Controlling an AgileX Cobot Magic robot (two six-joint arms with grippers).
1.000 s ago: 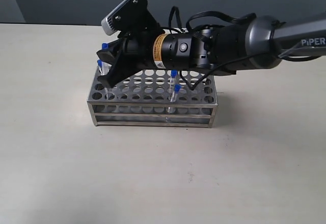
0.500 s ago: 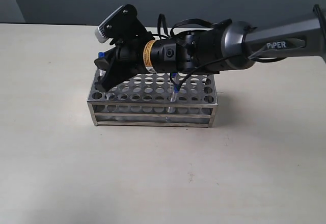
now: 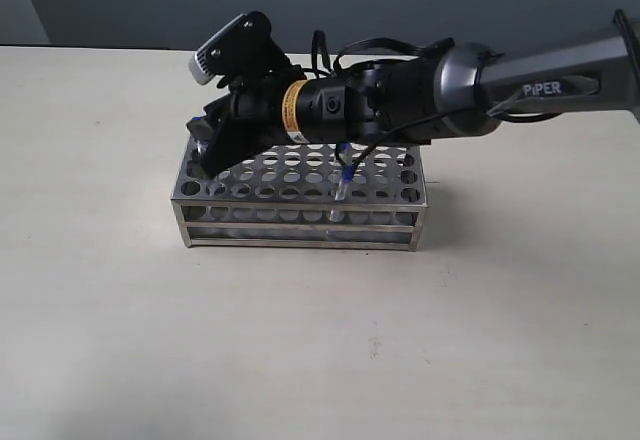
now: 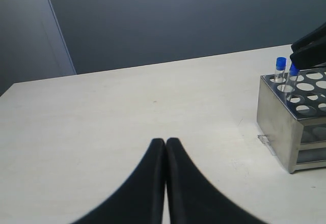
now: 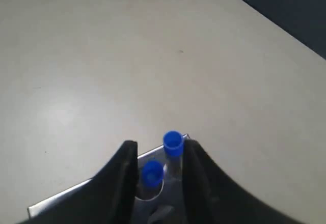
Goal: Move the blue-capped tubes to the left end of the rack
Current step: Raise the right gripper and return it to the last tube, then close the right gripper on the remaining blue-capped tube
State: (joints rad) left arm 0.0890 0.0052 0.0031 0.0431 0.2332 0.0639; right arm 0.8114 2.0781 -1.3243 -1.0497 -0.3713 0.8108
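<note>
left gripper [image 4: 166,150] sits well off the rack [image 3: 300,222], out past its left end, over the table [image 3: 120,310]. Its fingers are pressed together with nothing in them, so I count it idle.

Rack's left end: two blue-capped tubes [image 5: 172,141] stand in the end holes. right gripper [image 3: 206,156] is down over them, fingers straddling both caps with a narrow gap. I can't tell if the pads are clamped on the nearer tube [image 5: 151,174] or free of it. The left wrist view shows that one leaning under the fingertip, but my guess is it's down in its hole and let go.

Right of the rack's middle: two more, front tube [image 3: 345,182] and rear tube [image 3: 341,148], the rear one mostly behind the arm. Both left to move. I make it roughly half done.

Materials:
- Rack is shiny steel sheet with punched round holes, open sides and hard edges. I expect a tilted tube to bind on a hole rim.
- Tubes are thin clear plastic, round, probably slick. Caps are bright blue cylinders.
- Fingers are matte black and curved.
- Table is flat matte beige.
</note>
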